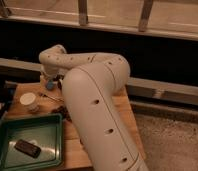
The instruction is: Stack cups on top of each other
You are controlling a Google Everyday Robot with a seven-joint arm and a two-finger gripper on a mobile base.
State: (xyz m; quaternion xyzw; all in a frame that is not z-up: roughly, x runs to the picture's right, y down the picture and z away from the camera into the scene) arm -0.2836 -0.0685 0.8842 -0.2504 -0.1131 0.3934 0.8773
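The surface carries a green tray and a white cup. The claw hangs near its far edge, beside a blue cup.

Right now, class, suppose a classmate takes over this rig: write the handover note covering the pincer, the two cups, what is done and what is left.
Pincer: well above the back left part of the wooden table, right at the light-blue cup. Whether it grips the cup cannot be told.
Light-blue cup: at the pincer, apart from the white cup.
White cup: upright on the table, nearer the front, just behind the green tray.
Done: nothing stacked yet.
Left: probably carry the light-blue cup over the white cup and set it in.
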